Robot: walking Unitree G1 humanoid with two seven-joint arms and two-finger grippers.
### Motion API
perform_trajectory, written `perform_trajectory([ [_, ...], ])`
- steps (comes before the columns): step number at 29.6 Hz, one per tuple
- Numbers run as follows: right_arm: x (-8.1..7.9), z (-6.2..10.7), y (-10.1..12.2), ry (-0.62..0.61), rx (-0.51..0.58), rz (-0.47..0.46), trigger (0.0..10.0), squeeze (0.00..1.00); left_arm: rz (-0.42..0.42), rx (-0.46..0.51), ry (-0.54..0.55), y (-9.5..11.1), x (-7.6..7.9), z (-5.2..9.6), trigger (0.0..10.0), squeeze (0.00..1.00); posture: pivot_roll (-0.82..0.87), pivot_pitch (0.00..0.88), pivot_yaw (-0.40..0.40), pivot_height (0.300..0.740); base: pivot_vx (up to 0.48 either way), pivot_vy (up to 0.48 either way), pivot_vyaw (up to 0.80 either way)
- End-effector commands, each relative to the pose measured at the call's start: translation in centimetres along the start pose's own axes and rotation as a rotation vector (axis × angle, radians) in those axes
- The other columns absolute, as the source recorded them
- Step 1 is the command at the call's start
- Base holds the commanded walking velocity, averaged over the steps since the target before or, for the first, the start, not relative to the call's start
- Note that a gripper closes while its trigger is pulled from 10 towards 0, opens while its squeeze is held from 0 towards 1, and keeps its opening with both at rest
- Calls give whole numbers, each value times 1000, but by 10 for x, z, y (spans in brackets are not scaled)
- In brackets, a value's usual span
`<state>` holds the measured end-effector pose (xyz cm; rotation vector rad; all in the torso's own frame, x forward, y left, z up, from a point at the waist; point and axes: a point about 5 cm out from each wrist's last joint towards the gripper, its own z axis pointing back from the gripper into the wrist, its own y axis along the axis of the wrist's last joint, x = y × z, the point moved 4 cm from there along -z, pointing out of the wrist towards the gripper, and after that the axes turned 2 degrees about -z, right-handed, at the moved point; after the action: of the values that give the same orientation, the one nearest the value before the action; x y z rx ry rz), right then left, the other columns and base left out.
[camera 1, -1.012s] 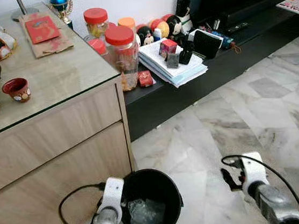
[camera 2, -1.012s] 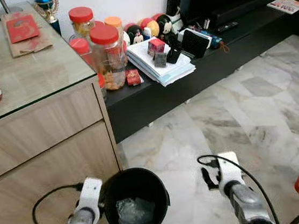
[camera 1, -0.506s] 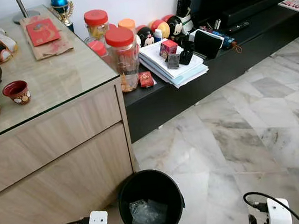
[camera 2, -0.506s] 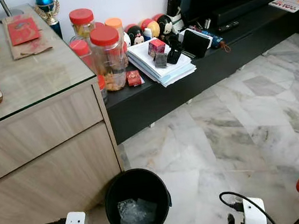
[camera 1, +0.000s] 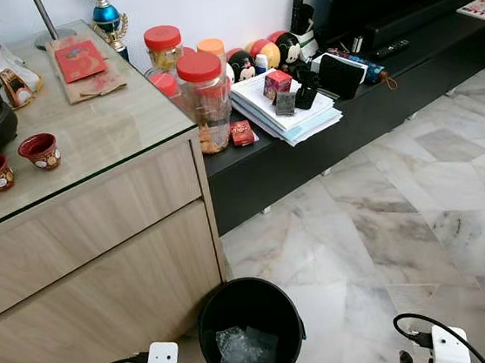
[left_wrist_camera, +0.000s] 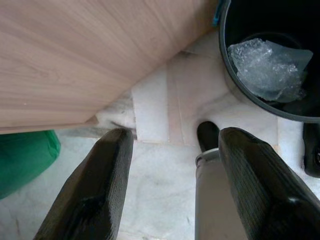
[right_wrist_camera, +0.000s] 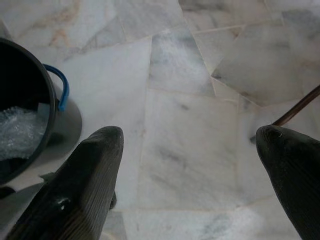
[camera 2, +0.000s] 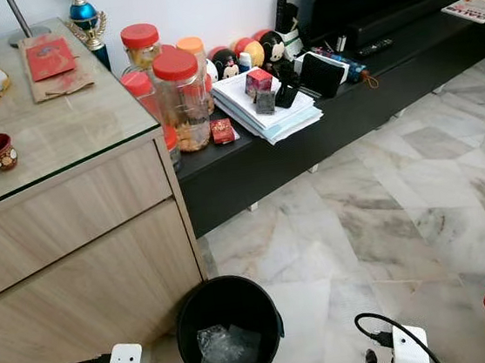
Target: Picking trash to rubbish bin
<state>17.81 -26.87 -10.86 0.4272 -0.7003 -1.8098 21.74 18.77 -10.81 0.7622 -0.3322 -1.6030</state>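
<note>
- Marble floor point(camera 1: 404, 216); wooden cabinet point(camera 1: 93, 251) at left, low black shelf point(camera 1: 350, 125) behind.
- Bin point(camera 1: 251, 331): black, on the floor beside the cabinet.
- Trash point(camera 1: 244, 349): clear crumpled plastic, inside the bin.
- Left gripper point(left_wrist_camera: 172, 145): fingers apart, holding nothing, low near the bin.
- Right gripper point(right_wrist_camera: 192, 137): fingers wide apart, holding nothing, above bare floor.
</note>
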Motion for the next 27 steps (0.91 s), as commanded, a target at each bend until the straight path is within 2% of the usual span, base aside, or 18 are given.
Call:
perform_trajectory([
  [1,2,1,-2,-11,-1,-18,10000,0,-7,-9,-7,-3,1,0,10000,0,-157,63,-41,740,0,0,0],
  [14,0,0,1,-8,11,-23,10000,0,-15,-17,-7,-5,0,1,10000,0,-157,74,-43,740,0,0,0],
  [20,0,0,3,-9,15,-24,10000,0,-72,-22,1,-4,-1,0,10000,0,-155,78,-46,740,0,0,0],
  [27,-2,-1,4,-4,18,-21,10000,0,-68,-36,11,-6,-2,0,10000,0,-152,84,-51,740,0,-480,0],
])
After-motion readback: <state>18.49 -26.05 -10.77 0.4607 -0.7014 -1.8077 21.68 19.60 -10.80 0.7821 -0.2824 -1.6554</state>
